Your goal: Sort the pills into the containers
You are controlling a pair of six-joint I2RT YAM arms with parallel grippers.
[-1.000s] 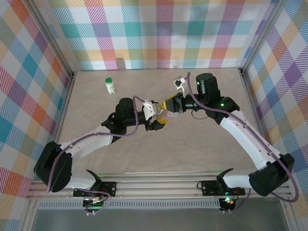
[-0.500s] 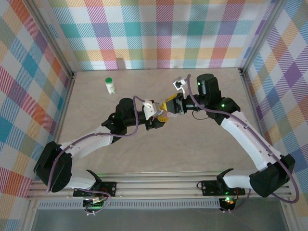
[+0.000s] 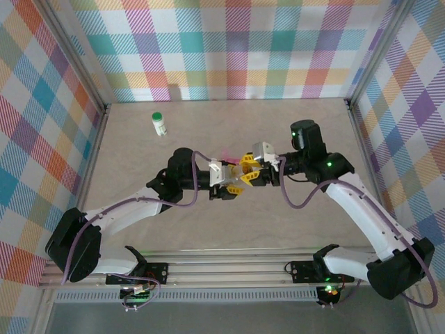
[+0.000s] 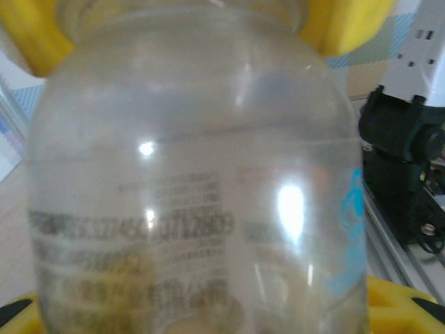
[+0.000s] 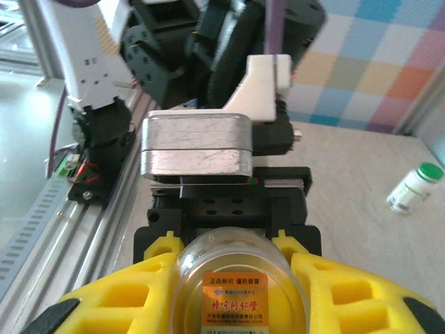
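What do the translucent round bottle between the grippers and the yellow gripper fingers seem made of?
The translucent round bottle: glossy clear plastic, possibly glass; sharp glints, see-through wall. The yellow gripper fingers: matte moulded or printed plastic; dull, with cut-out holes.

Left tool (image 3: pixel 233 181), right tool (image 3: pixel 249 169), facing, both clamped.

A beige table (image 3: pixel 264 223) sits enclosed by colourful plaid walls (image 3: pixel 229 42).

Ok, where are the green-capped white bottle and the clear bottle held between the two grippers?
green-capped white bottle (image 3: pixel 160 126), top external view, on its white body.
clear bottle (image 4: pixel 195 181), left wrist view, on its printed wall.
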